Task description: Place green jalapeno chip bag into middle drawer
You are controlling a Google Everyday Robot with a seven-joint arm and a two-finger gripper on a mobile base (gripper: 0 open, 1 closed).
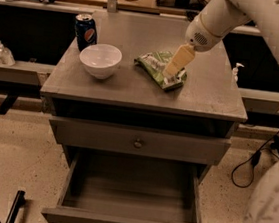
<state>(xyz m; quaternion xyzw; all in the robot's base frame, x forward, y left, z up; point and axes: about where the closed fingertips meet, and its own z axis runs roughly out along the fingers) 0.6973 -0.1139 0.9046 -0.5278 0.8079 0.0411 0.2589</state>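
Hanging over the cabinet (208, 102) top, right of its centre, the gripper (169, 75) points down from the white arm (226, 15), which enters from the cabinet's far right corner. Tip sits on or just above the green chip bag (152, 64); contact not certain from this angle. Cannot tell whether the gripper is spread or closed, and nothing shows it holding anything.

Bag lies flat and crinkled on the cabinet top, near the middle, slightly to the right. Not lifted.

White bowl (100, 60) stands on the cabinet top's left half, near the bag but apart from it. Blue soda can (85, 29) is upright at the cabinet's back left corner, just behind the bowl.

Upper drawer front (175, 147) is shut, knob at centre. Middle drawer (92, 220) below it is pulled well out from the cabinet's face, with nothing visible inside it.

Step in hand, as I judge it: the reach and grasp. Pick not yet made; the placing is all ahead.

Next move calls for a firm pinch on the bag's crumpled foil, then a straight lift off the cabinet top. After that, carry forward past the cabinet's front edge, lower in front of the shut upper drawer, and release inside the open one.

Foil is thin and slippery; a shallow pinch may slide off.
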